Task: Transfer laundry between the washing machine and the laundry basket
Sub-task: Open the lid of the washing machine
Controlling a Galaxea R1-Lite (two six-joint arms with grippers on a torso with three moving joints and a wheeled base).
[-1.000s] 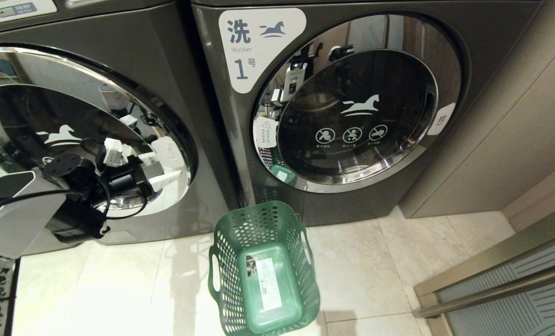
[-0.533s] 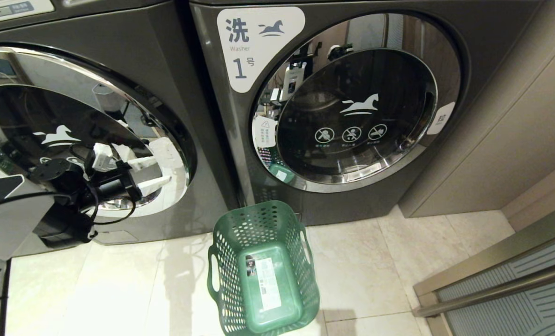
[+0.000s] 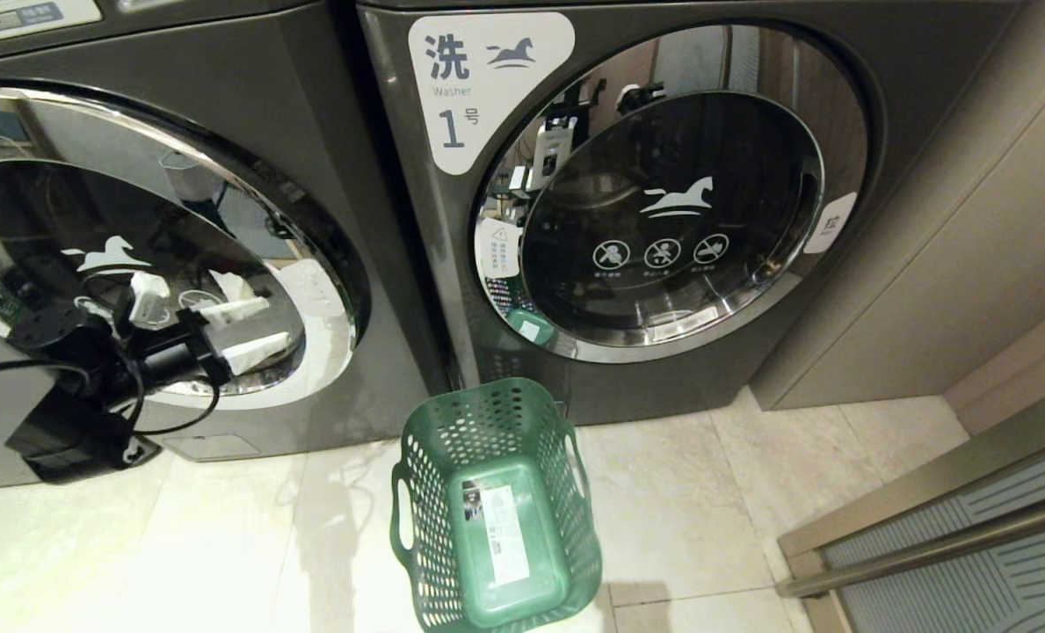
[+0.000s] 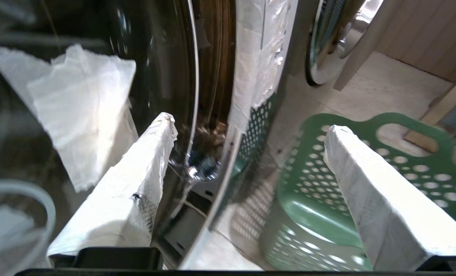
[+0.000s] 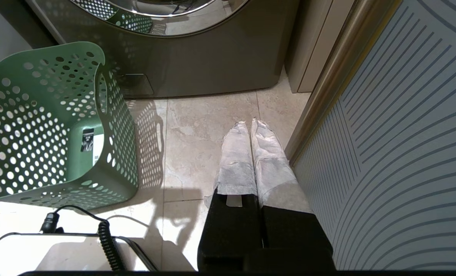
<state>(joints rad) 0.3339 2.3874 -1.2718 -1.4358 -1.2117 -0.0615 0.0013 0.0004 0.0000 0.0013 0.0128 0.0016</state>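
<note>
The washing machine (image 3: 337, 149) stands at the left in the head view, its chrome-rimmed glass door (image 3: 135, 220) shut and its label out of view. My left gripper (image 3: 272, 322) hovers open and empty just in front of the door's lower right part. In the left wrist view the left gripper (image 4: 251, 123) spans the door rim (image 4: 193, 76) and the laundry basket (image 4: 316, 199). The green laundry basket (image 3: 487, 413) stands empty on the floor between the two machines, a white sticker (image 3: 504, 536) on its floor. No laundry is in view. My right gripper (image 5: 250, 122) hangs shut and empty over the tiles, right of the basket (image 5: 51, 115).
A like machine labelled "1" (image 3: 663, 220) stands to the right, door shut. Beige panelling (image 3: 970, 264) and a ribbed grey door (image 3: 970, 563) close off the right side. Pale floor tiles (image 3: 707, 510) lie around the basket. My white base (image 5: 59, 249) shows near the basket.
My left arm has drawn the open gripper leftward across the front of the left machine's door. The basket and the right gripper have stayed put.
</note>
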